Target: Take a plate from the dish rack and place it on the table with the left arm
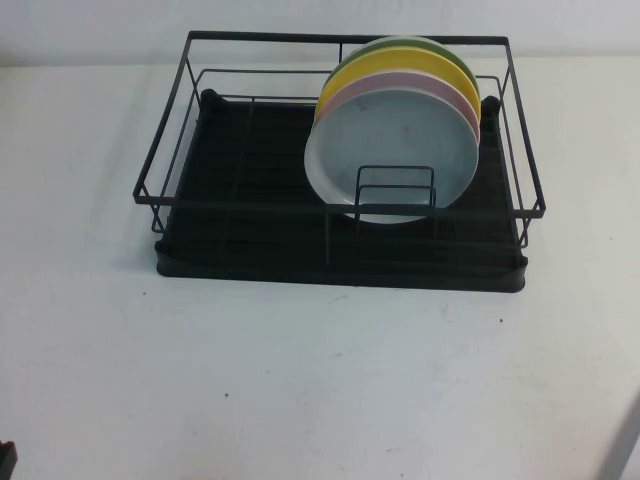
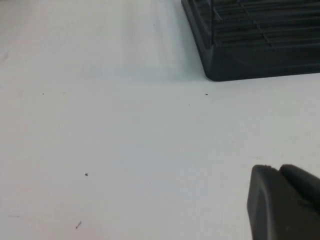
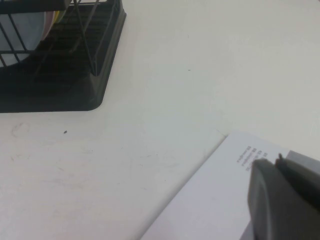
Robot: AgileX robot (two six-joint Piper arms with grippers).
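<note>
The pale grey-blue plate (image 1: 395, 150) stands on edge at the front of a stack in the right half of the black wire dish rack (image 1: 165, 185). A pink plate (image 1: 468, 100), a yellow plate (image 1: 345, 80) and a green plate (image 1: 400, 43) stand behind it. My left gripper (image 2: 279, 169) is shut and empty, low over the white table (image 1: 300, 380), well short of the rack's near left corner (image 2: 250, 65). Only a dark bit of the left arm (image 1: 6, 458) shows in the high view. My right gripper (image 3: 276, 161) is shut and empty, over a sheet of paper.
A white printed sheet of paper (image 3: 210, 200) lies on the table under the right gripper. The rack's near right corner (image 3: 60, 85) and a bit of the grey-blue plate (image 3: 22, 27) show in the right wrist view. Bare tabletop lies in front of the rack.
</note>
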